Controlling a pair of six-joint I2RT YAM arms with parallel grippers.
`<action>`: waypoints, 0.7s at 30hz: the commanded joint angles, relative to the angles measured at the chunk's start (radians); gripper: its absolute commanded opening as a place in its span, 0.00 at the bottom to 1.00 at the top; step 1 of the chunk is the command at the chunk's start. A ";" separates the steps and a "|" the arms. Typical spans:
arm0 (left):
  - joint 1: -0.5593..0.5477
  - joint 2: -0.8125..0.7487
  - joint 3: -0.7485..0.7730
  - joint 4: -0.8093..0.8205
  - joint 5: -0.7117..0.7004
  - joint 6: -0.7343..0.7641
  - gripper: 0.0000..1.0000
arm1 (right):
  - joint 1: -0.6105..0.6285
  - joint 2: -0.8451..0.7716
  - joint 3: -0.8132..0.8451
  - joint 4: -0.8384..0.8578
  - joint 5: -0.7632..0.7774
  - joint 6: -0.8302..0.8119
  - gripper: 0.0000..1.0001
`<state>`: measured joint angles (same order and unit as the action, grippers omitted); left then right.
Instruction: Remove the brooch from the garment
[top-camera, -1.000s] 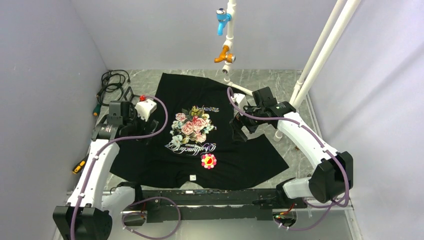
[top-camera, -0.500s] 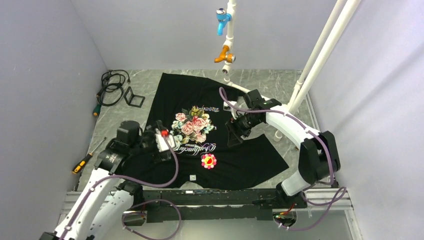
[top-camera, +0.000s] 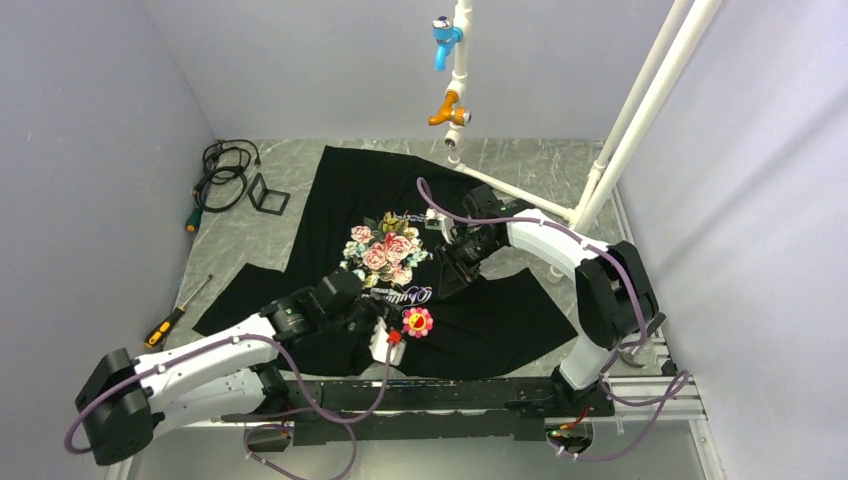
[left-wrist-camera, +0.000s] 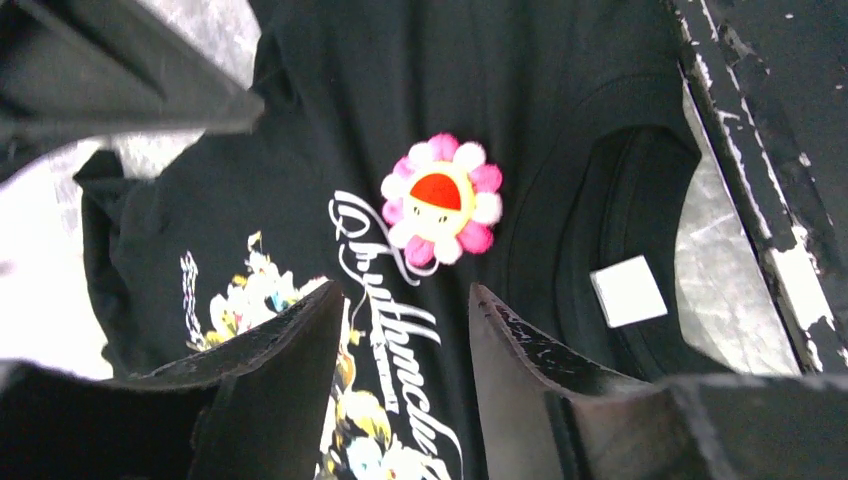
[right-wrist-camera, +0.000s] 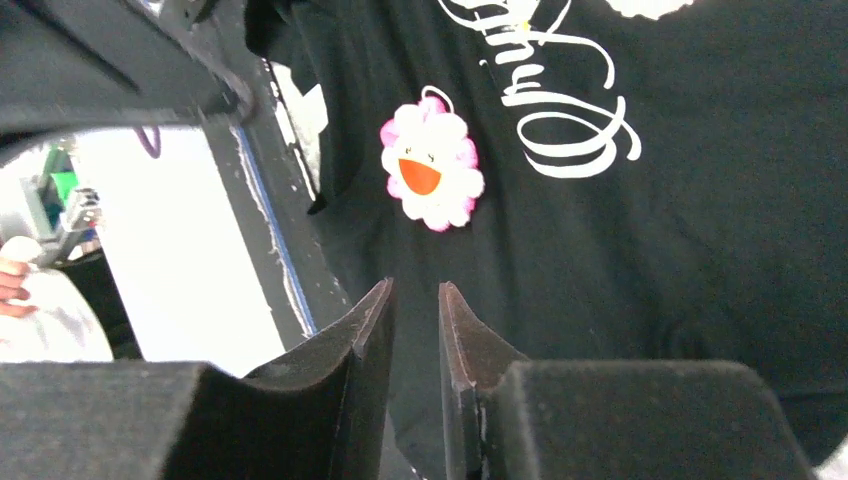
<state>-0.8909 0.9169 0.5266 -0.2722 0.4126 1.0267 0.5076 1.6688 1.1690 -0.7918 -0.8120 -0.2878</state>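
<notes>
The black garment (top-camera: 480, 320) lies flat on the table, printed roses and white script at its middle. Just below the script sits the brooch (top-camera: 417, 321), a small pink-and-white flower with a red and yellow centre. My left gripper (top-camera: 385, 315) hovers over the script just left of it. In the left wrist view the brooch (left-wrist-camera: 440, 200) lies ahead of the left gripper (left-wrist-camera: 405, 290), which is open about halfway and empty. My right gripper (top-camera: 447, 280) hangs above the shirt beyond the brooch. Its wrist view shows the brooch (right-wrist-camera: 430, 172) ahead of the right gripper (right-wrist-camera: 415, 285), a narrow gap between the tips.
A white label (left-wrist-camera: 628, 290) sits inside the collar near the black rail (top-camera: 430, 390) at the table's near edge. White pipes with blue and orange taps (top-camera: 450, 100) rise at the back. Cables (top-camera: 225, 165), a small black stand (top-camera: 268, 193) and a screwdriver (top-camera: 175, 320) lie left.
My left arm swung from the left sleeve rightward to the brooch, its jaws narrowing. The right arm moved left and nearer over the shirt, its jaws closing to a slim gap.
</notes>
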 joint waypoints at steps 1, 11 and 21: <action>-0.089 0.072 -0.031 0.191 -0.074 0.049 0.53 | 0.029 0.030 0.031 0.103 -0.092 0.064 0.21; -0.143 0.183 -0.088 0.324 -0.127 0.029 0.50 | 0.098 0.120 0.043 0.133 -0.050 0.063 0.14; -0.154 0.240 -0.105 0.423 -0.130 0.026 0.45 | 0.105 0.180 0.038 0.161 -0.046 0.079 0.02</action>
<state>-1.0367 1.1423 0.4316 0.0654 0.2882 1.0561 0.6106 1.8244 1.1774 -0.6720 -0.8433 -0.2150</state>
